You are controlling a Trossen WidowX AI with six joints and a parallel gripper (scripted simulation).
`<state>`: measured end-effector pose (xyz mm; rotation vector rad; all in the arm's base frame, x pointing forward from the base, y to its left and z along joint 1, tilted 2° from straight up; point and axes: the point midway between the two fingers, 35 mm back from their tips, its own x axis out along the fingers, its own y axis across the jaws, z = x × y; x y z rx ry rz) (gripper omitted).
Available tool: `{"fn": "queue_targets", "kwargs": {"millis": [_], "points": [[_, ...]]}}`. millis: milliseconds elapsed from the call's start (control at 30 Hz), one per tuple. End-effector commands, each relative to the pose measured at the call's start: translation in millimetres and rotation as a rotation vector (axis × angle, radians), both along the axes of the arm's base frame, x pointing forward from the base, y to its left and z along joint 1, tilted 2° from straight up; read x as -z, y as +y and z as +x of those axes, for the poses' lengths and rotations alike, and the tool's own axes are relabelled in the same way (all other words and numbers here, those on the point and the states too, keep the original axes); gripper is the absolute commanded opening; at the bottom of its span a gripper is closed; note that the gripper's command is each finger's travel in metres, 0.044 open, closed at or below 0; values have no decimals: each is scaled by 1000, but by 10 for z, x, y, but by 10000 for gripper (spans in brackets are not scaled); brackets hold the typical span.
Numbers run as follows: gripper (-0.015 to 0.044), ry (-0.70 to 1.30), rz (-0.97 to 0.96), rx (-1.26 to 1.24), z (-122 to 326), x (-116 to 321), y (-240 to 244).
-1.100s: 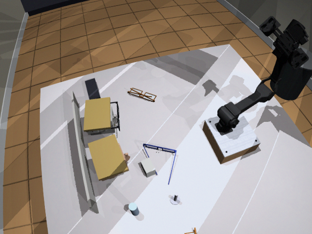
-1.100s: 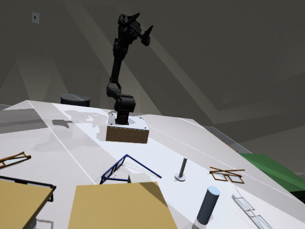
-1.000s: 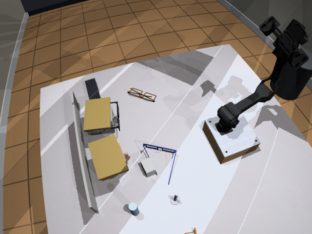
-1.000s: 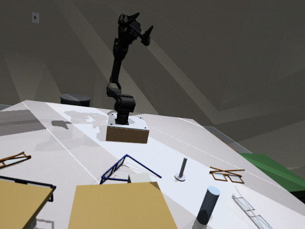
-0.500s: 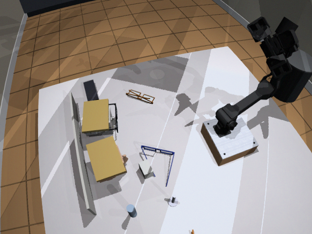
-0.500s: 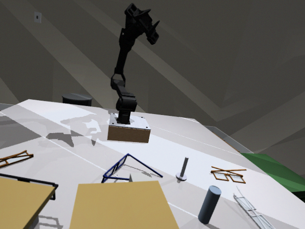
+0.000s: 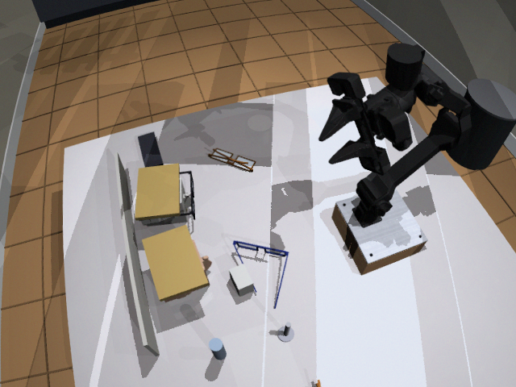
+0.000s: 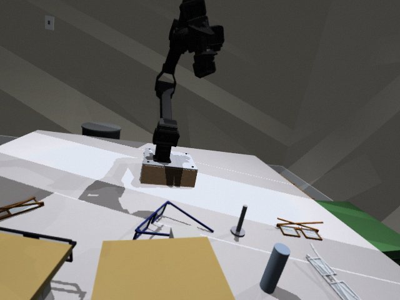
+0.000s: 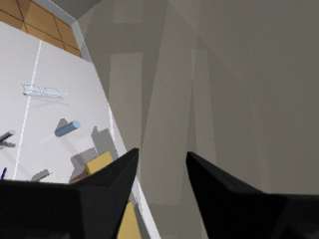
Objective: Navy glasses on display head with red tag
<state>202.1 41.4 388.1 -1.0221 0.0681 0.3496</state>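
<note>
The navy glasses point(image 7: 275, 251) point(image 8: 190, 216) lie on the table with temples spread; a grey block point(image 7: 241, 278) hides part of one temple. Two display heads stand beneath yellow tops. The top point(image 7: 158, 191) of one is above black glasses point(image 7: 193, 191) point(image 8: 62, 240) worn on that head. The other top point(image 7: 175, 264) point(image 8: 158, 267) point(image 9: 100, 163) hides most of a head whose brown nose point(image 7: 205, 262) sticks out with no glasses visible on it. No red tag shows. My gripper point(image 7: 325, 151) point(image 9: 162, 154) is partly open and empty, high above the table, far from the navy glasses.
A blue cylinder point(image 7: 218, 348) point(image 8: 275, 267) point(image 9: 67, 128) and a thin post point(image 7: 287, 329) point(image 8: 241, 219) stand near the navy glasses. Clear glasses point(image 9: 42, 93) and two orange-brown pairs lie farther out. A long upright panel point(image 7: 135, 266) stands behind the heads, with a dark block point(image 7: 150, 148) nearby.
</note>
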Motion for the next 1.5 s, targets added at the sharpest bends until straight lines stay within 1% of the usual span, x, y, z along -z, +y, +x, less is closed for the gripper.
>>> {"fn": "queue_targets", "kwargs": {"millis": [0, 167, 367, 600, 800, 1133, 1233, 1467], "points": [[200, 177, -252, -28, 460, 579, -86], [200, 359, -514, -129, 790, 1224, -199], [200, 560, -768, -326, 957, 1983, -340], [200, 766, -990, -663, 888, 2847, -499], [200, 891, -1091, -1028, 630, 3496, -611], [200, 898, -1096, -1063, 644, 3548, -576], [121, 898, -1096, -1063, 644, 3548, -576], [120, 898, -1096, -1063, 644, 3548, -576]]}}
